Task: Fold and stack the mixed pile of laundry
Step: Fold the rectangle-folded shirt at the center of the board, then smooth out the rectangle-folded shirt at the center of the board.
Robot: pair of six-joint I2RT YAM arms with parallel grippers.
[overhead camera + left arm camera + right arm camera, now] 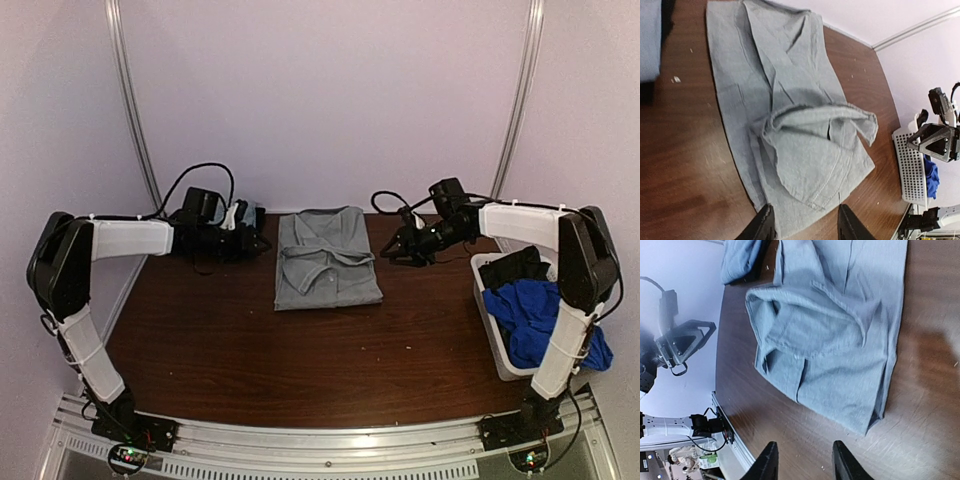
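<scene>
1. The left pincer is released. Its two black fingers stand apart, and nothing is between them. It hangs low over the dark brown wooden desk.
2. The light grey cloth shirt lies flat on the desk, just to the right of the left pincer. It sits between the two pincers. It is folded into a rough rectangle, with the collar at the far end. One loose flap lies bunched across its middle. In the left wrist view, the shirt's near edge is right under the left pincer's fingers, but they do not pinch it.
3. A second bit of light grey cloth peeks in past the shirt, on the side away from the right pincer. You cannot tell what it is.
4. The right pincer is released too. Its fingers are apart and hold nothing. It is just to the right of the shirt, over bare desk, and does not touch the shirt.
5. The white plastic bin with small holes stands to the right of the right pincer, near the desk's right edge.
6. A dark green-black cloth piece lies at the far end of the bin.
7. A royal-blue cloth piece fills the rest of the bin.
</scene>
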